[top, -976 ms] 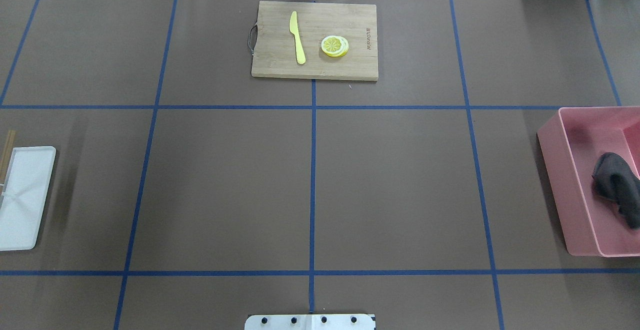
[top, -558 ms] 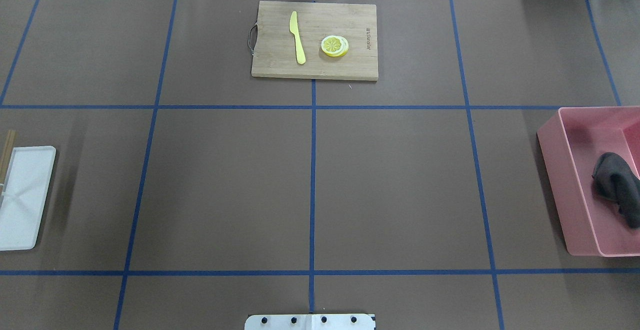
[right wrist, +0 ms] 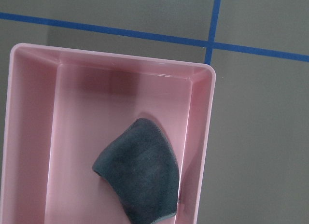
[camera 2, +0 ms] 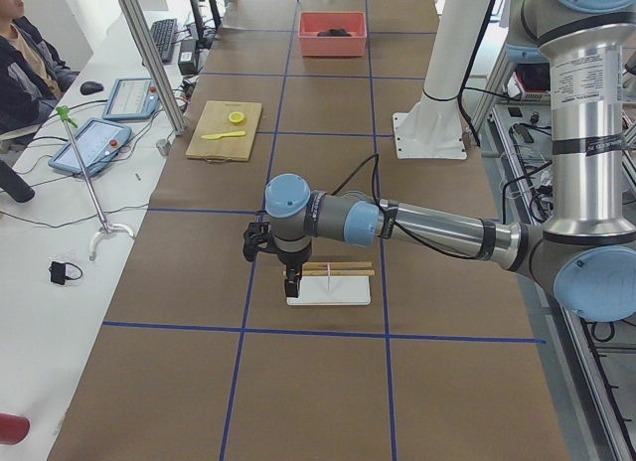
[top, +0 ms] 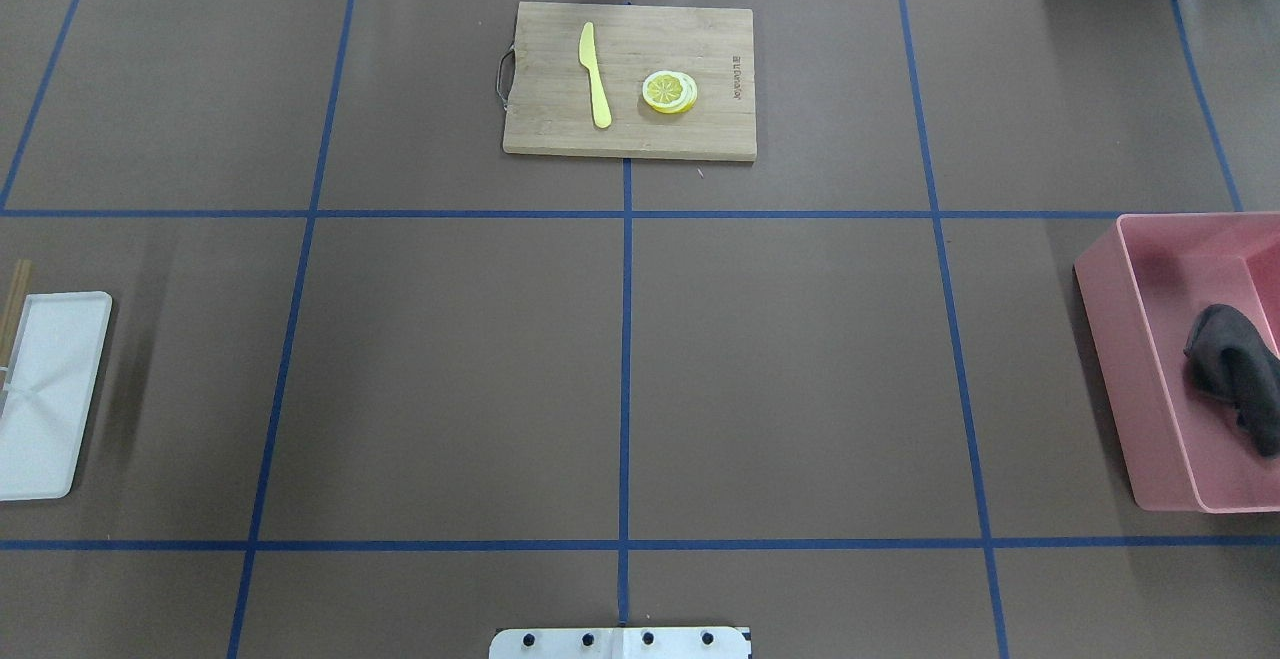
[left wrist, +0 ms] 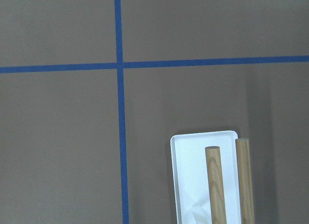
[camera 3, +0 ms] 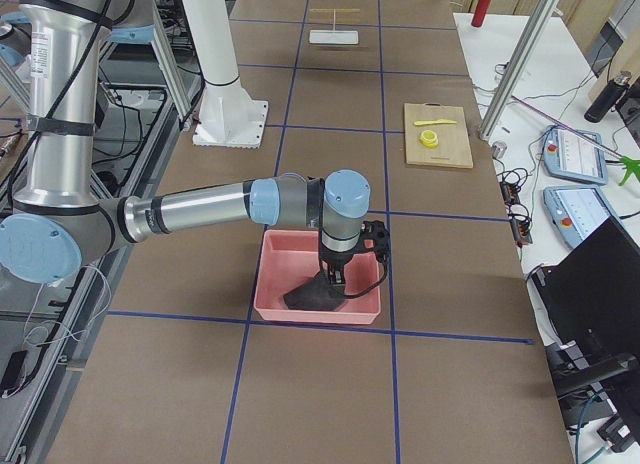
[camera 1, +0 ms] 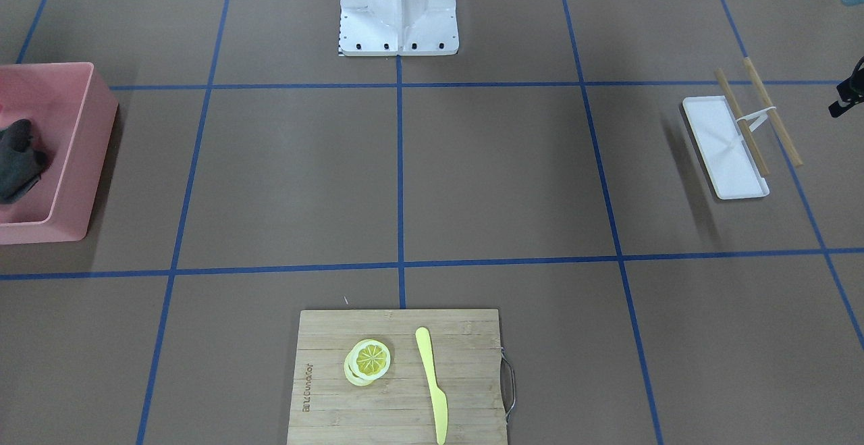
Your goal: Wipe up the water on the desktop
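Observation:
The desktop (top: 800,369) is a flat brown surface crossed by blue tape lines; I can make out no water on it. A dark grey cloth (top: 1235,359) lies crumpled in a pink bin (top: 1110,339) at the right edge; the right wrist view shows it from above (right wrist: 137,175). My right gripper (camera 3: 335,274) hangs high above the cloth in the bin; I cannot tell if it is open. My left gripper (camera 2: 290,282) hangs over the end of a white tray (camera 2: 328,290); I cannot tell its state either. Neither gripper shows in the overhead view.
The white tray (top: 50,389) lies at the left edge with two wooden sticks (left wrist: 216,185) across it. A bamboo cutting board (top: 630,129) at the far middle holds a yellow knife (top: 595,79) and lemon slices (top: 669,92). The robot base (camera 1: 398,6) stands at the near middle.

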Robot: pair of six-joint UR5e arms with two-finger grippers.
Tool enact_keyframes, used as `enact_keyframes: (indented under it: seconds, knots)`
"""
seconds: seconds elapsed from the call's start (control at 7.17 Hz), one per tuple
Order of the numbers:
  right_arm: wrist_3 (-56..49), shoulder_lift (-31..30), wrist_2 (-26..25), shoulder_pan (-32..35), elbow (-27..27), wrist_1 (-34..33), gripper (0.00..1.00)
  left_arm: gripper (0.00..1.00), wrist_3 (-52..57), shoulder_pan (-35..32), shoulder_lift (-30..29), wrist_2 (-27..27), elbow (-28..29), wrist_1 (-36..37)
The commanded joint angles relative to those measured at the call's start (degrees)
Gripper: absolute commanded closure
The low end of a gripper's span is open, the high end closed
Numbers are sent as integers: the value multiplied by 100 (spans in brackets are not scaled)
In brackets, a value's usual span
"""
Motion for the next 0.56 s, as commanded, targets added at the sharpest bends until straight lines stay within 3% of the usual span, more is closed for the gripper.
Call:
enact_keyframes:
  seconds: [0.0,0.42]
  knots:
    - [0,-1,18,0,-9,0,0,2,9,114,77,-2,6,-94]
    - [9,-1,131,0,-9,0,0,2,-17,132,78,-2,-3,-102]
